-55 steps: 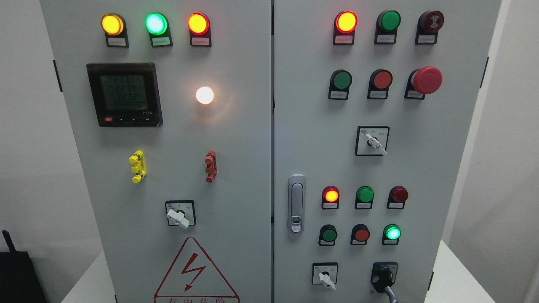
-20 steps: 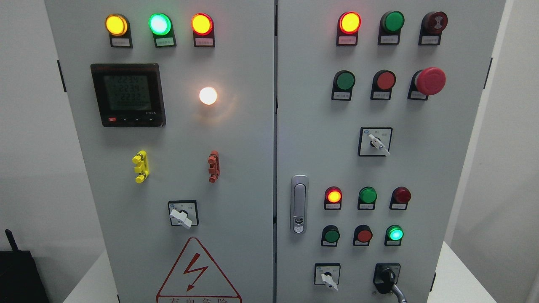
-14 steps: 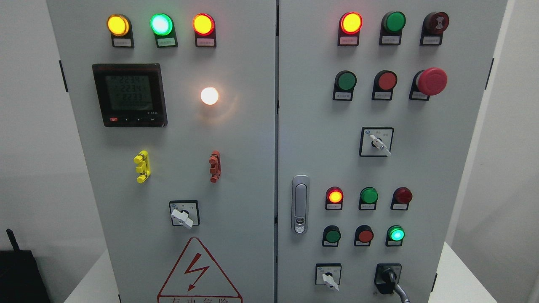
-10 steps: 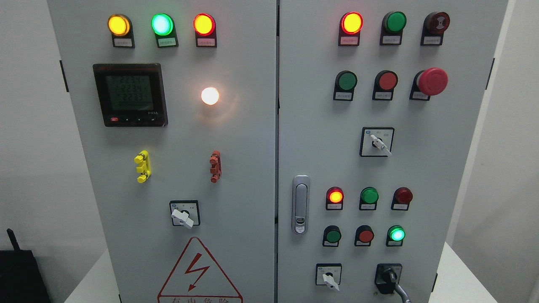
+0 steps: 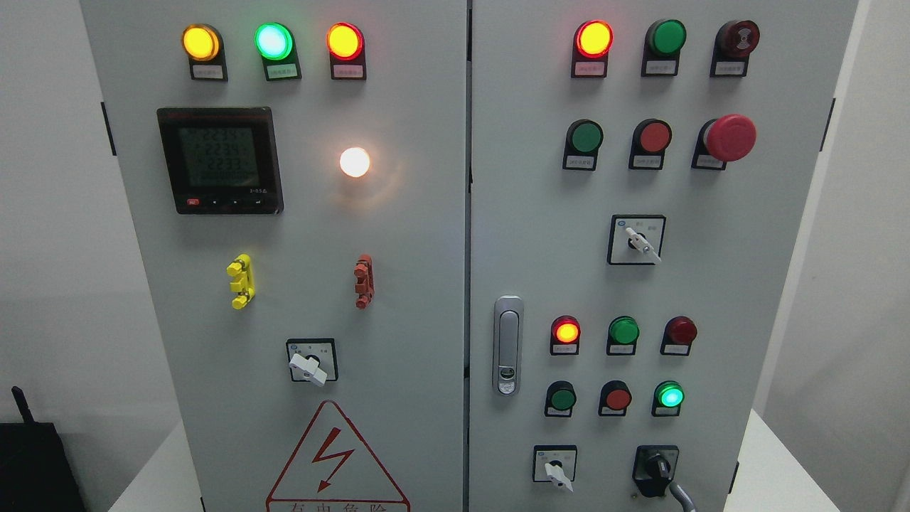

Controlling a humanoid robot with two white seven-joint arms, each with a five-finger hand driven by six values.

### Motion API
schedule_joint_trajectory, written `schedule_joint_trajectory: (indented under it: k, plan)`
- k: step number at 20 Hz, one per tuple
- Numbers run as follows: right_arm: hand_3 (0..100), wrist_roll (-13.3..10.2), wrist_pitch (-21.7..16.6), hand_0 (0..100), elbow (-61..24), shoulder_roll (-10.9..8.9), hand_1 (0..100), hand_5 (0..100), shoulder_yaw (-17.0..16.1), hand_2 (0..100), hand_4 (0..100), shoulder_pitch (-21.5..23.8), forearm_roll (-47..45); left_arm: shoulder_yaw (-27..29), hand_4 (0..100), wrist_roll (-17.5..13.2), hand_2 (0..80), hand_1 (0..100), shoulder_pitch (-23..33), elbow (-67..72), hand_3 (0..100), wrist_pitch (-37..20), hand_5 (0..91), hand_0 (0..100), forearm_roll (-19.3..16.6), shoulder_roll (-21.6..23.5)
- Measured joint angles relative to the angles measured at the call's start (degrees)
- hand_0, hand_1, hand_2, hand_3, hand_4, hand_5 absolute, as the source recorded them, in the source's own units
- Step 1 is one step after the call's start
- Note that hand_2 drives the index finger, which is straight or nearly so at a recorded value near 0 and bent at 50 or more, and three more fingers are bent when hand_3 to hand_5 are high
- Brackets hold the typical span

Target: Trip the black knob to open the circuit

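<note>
Cabinet (image 5: 398,235) fills the view; black knob (image 5: 655,469) sits at five o'clock on its right door, a grey finger-like tip (image 5: 684,496) just beside it. Finger state: cannot tell. Grip the knob squarely, then twist.

White desk (image 5: 771,469) peeks out at both lower corners, and the grey cabinet (image 5: 426,249) stands squarely on it. Bottom left, a black box (image 5: 35,466) sits, possibly beside the desk.
</note>
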Motion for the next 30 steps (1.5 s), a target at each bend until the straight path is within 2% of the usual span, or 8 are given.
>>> schedule_joint_trajectory:
  k: [13, 16, 18, 21, 23, 25, 28, 30]
  plan:
    - [100, -0.05, 0.14, 0, -4.87, 0.08, 0, 100, -0.11, 0, 100, 7.41, -0.01, 0.00, 0, 0.00, 0.0, 39, 0.00, 0.00, 0, -0.15, 0.0, 12, 0.00, 0.00]
    - [100, -0.06, 0.14, 0, -6.43, 0.07, 0, 94, 0.12, 0, 99, 9.74, -0.01, 0.00, 0, 0.00, 0.0, 39, 0.00, 0.00, 0, -0.15, 0.0, 12, 0.00, 0.00]
    - [100, -0.14, -0.08, 0, -7.41, 0.06, 0, 87, 0.43, 0, 92, 11.20, -0.01, 0.00, 0, 0.00, 0.0, 39, 0.00, 0.00, 0, -0.16, 0.0, 12, 0.00, 0.00]
    - [89, -0.22, -0.44, 0, -8.97, 0.04, 0, 72, 0.81, 0, 76, 13.57, -0.03, 0.00, 0, 0.00, 0.0, 39, 0.00, 0.00, 0, -0.17, 0.0, 12, 0.00, 0.00]
    - [78, -0.18, -0.55, 0, -9.92, 0.03, 0, 59, 1.01, 0, 64, 14.91, -0.02, 0.00, 0, 0.00, 0.0, 39, 0.00, 0.00, 0, -0.18, 0.0, 12, 0.00, 0.00]
    - [55, 0.00, -0.77, 0, -10.86, 0.03, 0, 41, 1.21, 0, 42, 16.11, -0.02, 0.00, 0, 0.00, 0.0, 39, 0.00, 0.00, 0, -0.19, 0.0, 12, 0.00, 0.00]
    - [36, 0.32, -1.05, 0, -11.93, 0.02, 0, 25, 1.40, 0, 24, 17.19, -0.02, 0.00, 0, 0.00, 0.0, 39, 0.00, 0.00, 0, -0.19, 0.0, 12, 0.00, 0.00]
    - [28, 0.38, -1.10, 0, -12.51, 0.02, 0, 17, 1.50, 0, 17, 17.73, -0.02, 0.00, 0, 0.00, 0.0, 39, 0.00, 0.00, 0, -0.19, 0.0, 12, 0.00, 0.00]
